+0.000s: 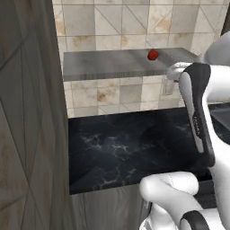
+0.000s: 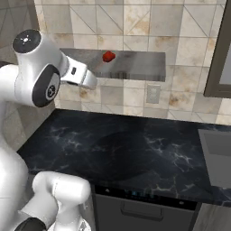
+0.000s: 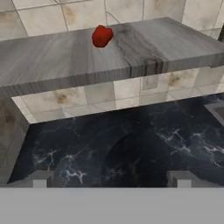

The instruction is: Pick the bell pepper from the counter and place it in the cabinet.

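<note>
You see the pepper point(image 3: 101, 36) resting on the grey cabinet point(image 3: 65, 61) slab, at the upper middle of the hand view, well above the black surface point(image 3: 144, 148). Your pincer point(image 3: 111, 178) stands wide and empty, tips at the bottom edge.

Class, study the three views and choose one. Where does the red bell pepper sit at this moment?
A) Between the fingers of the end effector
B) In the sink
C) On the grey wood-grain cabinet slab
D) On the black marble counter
C: the bell pepper rests on top of the grey cabinet slab, above the counter, with nothing gripping it.
</note>
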### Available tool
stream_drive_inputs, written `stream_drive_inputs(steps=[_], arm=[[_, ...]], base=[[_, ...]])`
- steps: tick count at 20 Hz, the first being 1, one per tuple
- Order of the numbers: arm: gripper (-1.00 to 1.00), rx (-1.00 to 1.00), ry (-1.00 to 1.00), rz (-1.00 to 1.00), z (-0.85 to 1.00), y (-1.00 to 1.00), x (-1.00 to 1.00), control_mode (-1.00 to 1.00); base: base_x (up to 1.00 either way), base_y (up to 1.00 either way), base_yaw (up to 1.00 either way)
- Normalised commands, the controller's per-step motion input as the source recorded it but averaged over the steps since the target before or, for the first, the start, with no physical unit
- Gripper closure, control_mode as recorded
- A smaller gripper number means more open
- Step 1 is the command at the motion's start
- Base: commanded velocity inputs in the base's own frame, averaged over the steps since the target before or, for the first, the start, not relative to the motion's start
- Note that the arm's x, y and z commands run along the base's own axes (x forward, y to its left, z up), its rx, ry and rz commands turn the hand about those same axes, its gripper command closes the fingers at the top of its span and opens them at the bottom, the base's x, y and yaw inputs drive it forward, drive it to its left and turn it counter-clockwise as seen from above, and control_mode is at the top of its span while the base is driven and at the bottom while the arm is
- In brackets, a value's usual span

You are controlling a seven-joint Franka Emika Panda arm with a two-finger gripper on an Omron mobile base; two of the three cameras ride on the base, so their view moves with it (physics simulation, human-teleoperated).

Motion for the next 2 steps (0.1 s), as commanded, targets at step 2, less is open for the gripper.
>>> stream_drive_inputs(steps=[2], arm=[[-1.0,0.07,0.05,0.0,-0.07,0.0,-0.91,-1.0]], base=[[0.0,0.0,0.0]])
